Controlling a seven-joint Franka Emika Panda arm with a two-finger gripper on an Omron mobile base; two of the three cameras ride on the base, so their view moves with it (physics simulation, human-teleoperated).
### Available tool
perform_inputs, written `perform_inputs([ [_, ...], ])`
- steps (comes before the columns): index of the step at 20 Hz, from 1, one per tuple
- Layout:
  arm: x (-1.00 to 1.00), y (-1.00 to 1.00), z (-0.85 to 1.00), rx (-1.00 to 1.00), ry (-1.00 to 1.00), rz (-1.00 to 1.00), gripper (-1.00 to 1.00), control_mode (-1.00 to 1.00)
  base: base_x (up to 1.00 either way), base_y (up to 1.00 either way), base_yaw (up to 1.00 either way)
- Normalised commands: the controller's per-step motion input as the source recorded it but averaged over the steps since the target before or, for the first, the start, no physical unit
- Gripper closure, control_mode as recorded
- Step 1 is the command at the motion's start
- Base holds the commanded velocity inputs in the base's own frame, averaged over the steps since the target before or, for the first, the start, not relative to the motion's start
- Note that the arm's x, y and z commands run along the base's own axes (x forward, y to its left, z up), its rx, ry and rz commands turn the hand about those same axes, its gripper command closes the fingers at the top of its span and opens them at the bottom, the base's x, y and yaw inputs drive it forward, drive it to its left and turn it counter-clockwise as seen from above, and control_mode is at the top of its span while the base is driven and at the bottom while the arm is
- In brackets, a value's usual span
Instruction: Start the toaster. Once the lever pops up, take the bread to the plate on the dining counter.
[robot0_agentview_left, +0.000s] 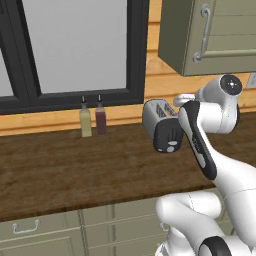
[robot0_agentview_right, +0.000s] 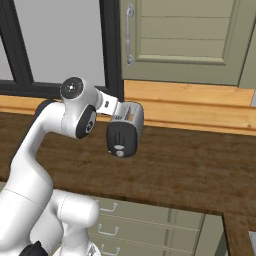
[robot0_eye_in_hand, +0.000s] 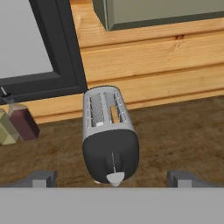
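Note:
The silver-grey toaster (robot0_eye_in_hand: 109, 135) stands on the dark wood worktop (robot0_eye_in_hand: 183, 131), its dark end panel turned toward me. A small pale knob (robot0_eye_in_hand: 116, 177) sits at the bottom of that panel. A light-brown bread (robot0_eye_in_hand: 114, 114) slice shows inside the right slot. My gripper (robot0_eye_in_hand: 113, 179) is open, above and in front of the toaster, its fingertips (robot0_eye_in_hand: 41, 178) set wide to either side of the dark end without touching it. The toaster (robot0_agentview_left: 160, 122) is partly covered by my arm in the left base view, and the toaster (robot0_agentview_right: 125, 131) sits just beyond my wrist. The plate and the dining counter are out of view.
Two slim bottles, one yellowish (robot0_agentview_left: 86, 120) and one dark red (robot0_agentview_left: 101, 117), stand left of the toaster by the window frame (robot0_agentview_left: 135, 50). A pale green wall cabinet (robot0_agentview_left: 210, 35) hangs above the toaster. Drawers (robot0_agentview_right: 150, 225) run under the worktop.

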Motion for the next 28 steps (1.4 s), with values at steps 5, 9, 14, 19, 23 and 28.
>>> perform_inputs([
  [5,0.00,0.00,0.00,0.00,0.00,0.00,-1.00,-1.00,0.00,0.00,0.00],
  [9,0.00,0.00,0.00,0.00,0.00,0.00,-1.00,-1.00,0.00,0.00,0.00],
  [14,0.00,0.00,0.00,0.00,0.00,0.00,-1.00,-1.00,0.00,0.00,0.00],
  [19,0.00,0.00,0.00,0.00,0.00,0.00,-1.00,-1.00,0.00,0.00,0.00],
  [23,0.00,0.00,0.00,0.00,0.00,0.00,-1.00,-1.00,0.00,0.00,0.00],
  [28,0.00,0.00,0.00,0.00,0.00,0.00,-1.00,-1.00,0.00,0.00,0.00],
])
